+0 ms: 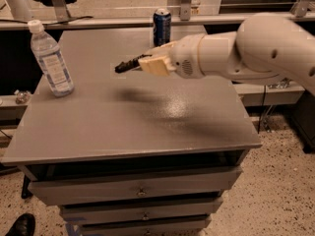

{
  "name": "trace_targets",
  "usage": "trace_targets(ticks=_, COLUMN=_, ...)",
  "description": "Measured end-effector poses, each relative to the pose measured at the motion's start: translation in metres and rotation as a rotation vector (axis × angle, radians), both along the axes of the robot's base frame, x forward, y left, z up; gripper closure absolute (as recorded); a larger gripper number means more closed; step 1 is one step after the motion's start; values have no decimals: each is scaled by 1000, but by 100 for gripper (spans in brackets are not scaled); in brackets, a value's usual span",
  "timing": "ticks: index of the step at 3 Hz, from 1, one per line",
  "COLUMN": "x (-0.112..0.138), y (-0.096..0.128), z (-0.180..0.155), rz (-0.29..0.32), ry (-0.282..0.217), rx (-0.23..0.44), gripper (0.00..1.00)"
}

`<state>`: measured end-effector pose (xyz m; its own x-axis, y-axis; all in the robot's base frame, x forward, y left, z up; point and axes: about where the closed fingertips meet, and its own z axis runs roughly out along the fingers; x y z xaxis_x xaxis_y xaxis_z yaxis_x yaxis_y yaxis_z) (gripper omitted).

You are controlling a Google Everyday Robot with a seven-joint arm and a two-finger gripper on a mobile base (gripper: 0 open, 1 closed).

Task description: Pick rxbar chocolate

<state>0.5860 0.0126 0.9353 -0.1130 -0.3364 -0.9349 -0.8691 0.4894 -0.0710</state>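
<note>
The rxbar chocolate (129, 64), a small flat bar in a black wrapper, is held in the air above the grey table top (128, 117). My gripper (147, 63) is shut on its right end, and the bar sticks out to the left of the cream fingertips (153, 66). The bar hangs well clear of the surface, and its shadow falls on the table below. The white arm (246, 50) reaches in from the right.
A clear water bottle (50, 58) stands upright at the table's left side. A dark blue soda can (162, 27) stands at the back edge, just behind the gripper. Drawers (138, 191) sit under the table top. A black shoe (19, 225) is on the floor at lower left.
</note>
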Motion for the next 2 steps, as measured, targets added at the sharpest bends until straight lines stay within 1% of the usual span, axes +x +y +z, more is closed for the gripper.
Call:
trace_targets(ticks=1, x=5, y=-48, z=42, rz=-36, ry=-26, rx=24, gripper=100)
trace_targets(ticks=2, x=5, y=-48, z=43, rz=-35, ry=-26, rx=24, gripper=100)
